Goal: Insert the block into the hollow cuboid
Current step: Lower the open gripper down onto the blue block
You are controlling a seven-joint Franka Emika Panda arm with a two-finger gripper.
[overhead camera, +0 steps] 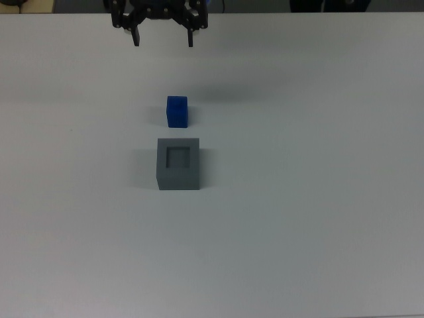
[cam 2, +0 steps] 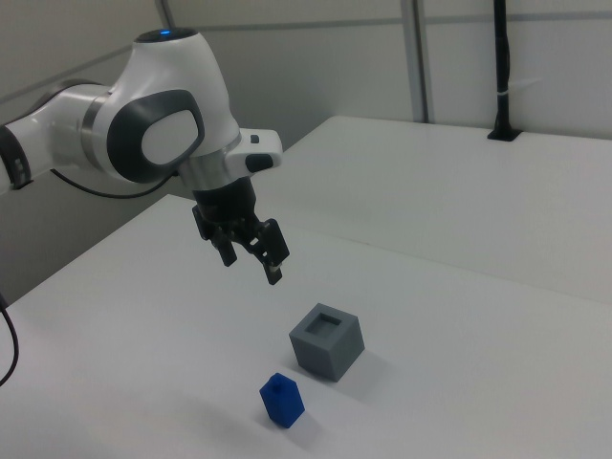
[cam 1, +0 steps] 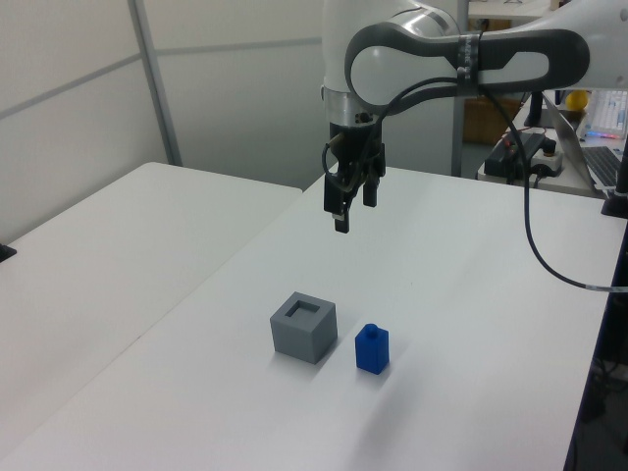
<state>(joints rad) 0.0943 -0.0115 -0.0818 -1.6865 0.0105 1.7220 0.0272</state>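
The blue block (overhead camera: 177, 111) stands on the white table (overhead camera: 318, 218) just above the middle of the frame in the top view, resting on its own with nothing touching it. In the left view it sits right of centre in the lower half (cam 1: 372, 348), and in the right view it is near the bottom edge, left of centre (cam 2: 282, 400).

The hollow cuboid (overhead camera: 178, 163) is just beside the block, a narrow strip of table showing between them. It lies directly below the block in the top view, to the block's left in the left view (cam 1: 303, 326), and up and to the right of it in the right view (cam 2: 328, 341). Its square recess faces upward.

The claw (overhead camera: 163, 37) hangs at the top edge of the top view, left of centre, well apart from both things. Its two dark fingers are spread with a clear gap between them, gripping nothing. In the left view it hangs above the table in the upper middle (cam 1: 349, 204), and in the right view it is tilted, left of centre (cam 2: 253, 262).
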